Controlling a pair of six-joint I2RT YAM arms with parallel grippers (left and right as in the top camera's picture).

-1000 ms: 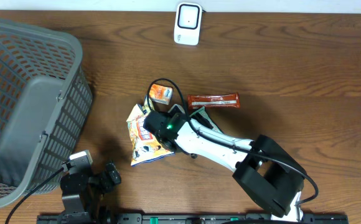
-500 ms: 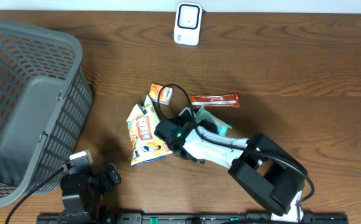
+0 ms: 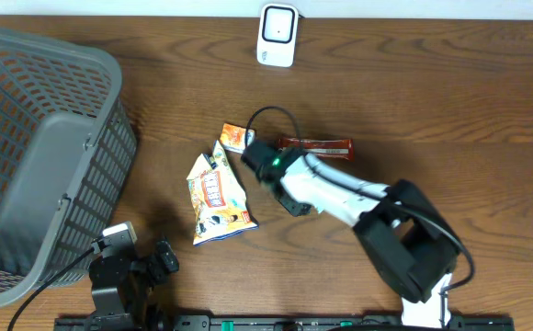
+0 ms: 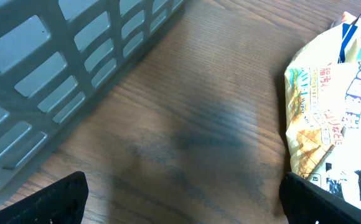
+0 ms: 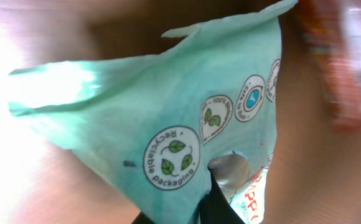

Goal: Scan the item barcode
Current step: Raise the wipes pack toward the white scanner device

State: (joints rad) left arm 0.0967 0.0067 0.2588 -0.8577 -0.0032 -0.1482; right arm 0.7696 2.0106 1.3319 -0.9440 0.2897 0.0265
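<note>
My right gripper (image 5: 216, 186) is shut on a thin mint-green packet (image 5: 168, 118) printed with "recyclable packaging" leaf badges. The packet hangs from the jaws above the wood. No barcode shows on its visible face. Seen from overhead, the right gripper (image 3: 265, 162) sits between a small orange packet (image 3: 236, 138) and a red-brown bar (image 3: 317, 147), and the arm hides the green packet. The white scanner (image 3: 277, 35) stands at the table's far edge. My left gripper (image 4: 183, 202) is open and low at the front left, with nothing between its fingers.
A yellow snack bag (image 3: 216, 193) lies left of the right arm and shows at the right of the left wrist view (image 4: 333, 106). A grey mesh basket (image 3: 37, 156) fills the left side, its wall (image 4: 56, 74) close to the left gripper.
The right gripper closed on the green packet and moved only a little. The left arm stayed still.
</note>
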